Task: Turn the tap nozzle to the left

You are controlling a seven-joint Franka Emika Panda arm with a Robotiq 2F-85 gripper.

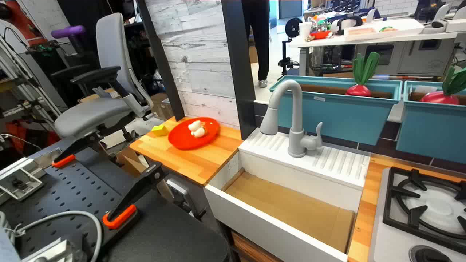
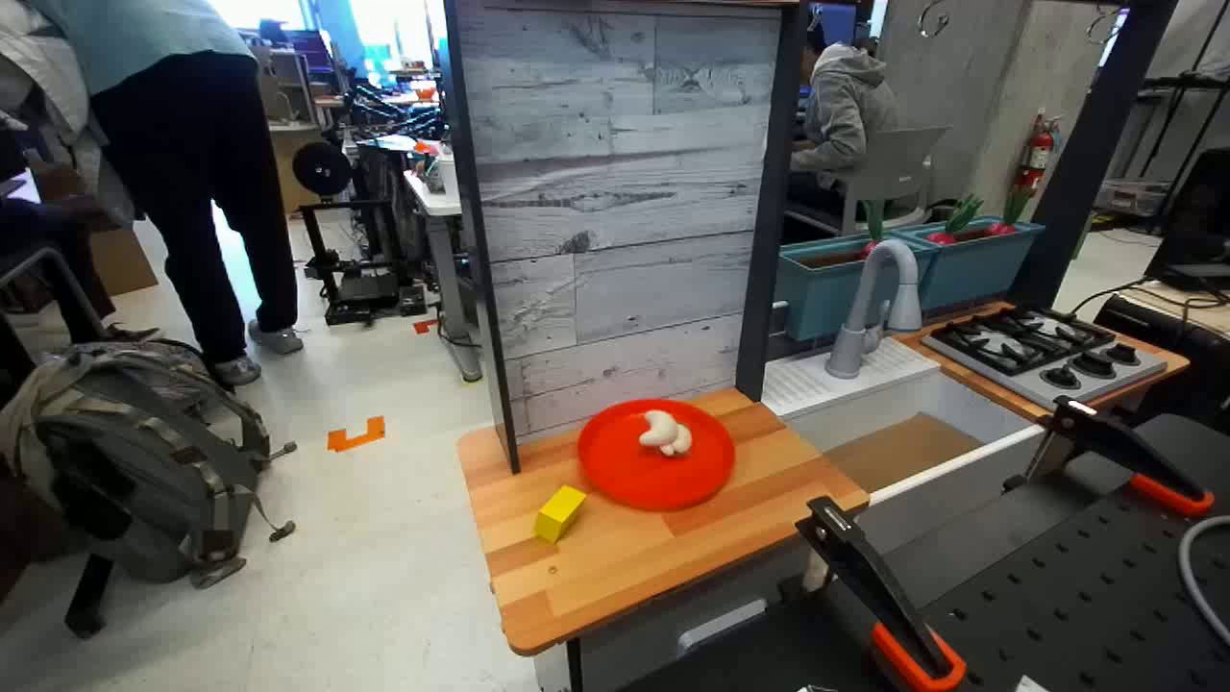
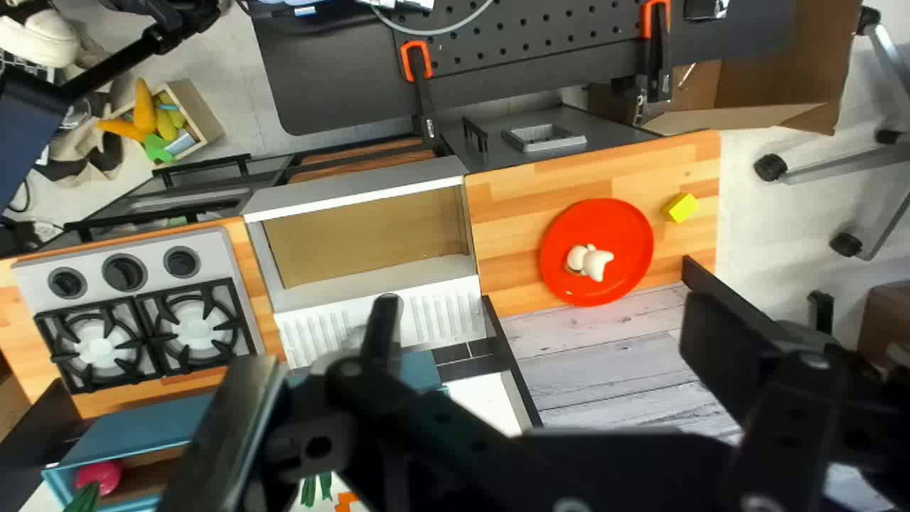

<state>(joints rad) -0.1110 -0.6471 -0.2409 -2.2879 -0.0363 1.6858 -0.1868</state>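
The tap nozzle [image 1: 297, 109] is a tall matte grey gooseneck rising from the white ribbed ledge behind the sink. Its cone-shaped end [image 1: 269, 122] points down, over the ledge's plank-panel side in this exterior view. It also shows in an exterior view [image 2: 866, 288], with its end on the stove side of the base there. The short grey lever handle [image 1: 319, 135] sits beside the base. In the wrist view the tap is mostly hidden behind a finger. My gripper [image 3: 540, 313] is open and empty, its fingers wide apart, high above the scene. It is outside both exterior views.
The sink [image 1: 276, 233] has a brown cardboard bottom. A red plate [image 2: 615, 481] with white pieces and a yellow block [image 2: 559, 514] lie on the wooden counter. A plank panel [image 2: 625, 221] with dark posts stands behind it. Blue planters [image 1: 335, 112] stand close behind the tap. A stove [image 3: 149, 299] adjoins the sink.
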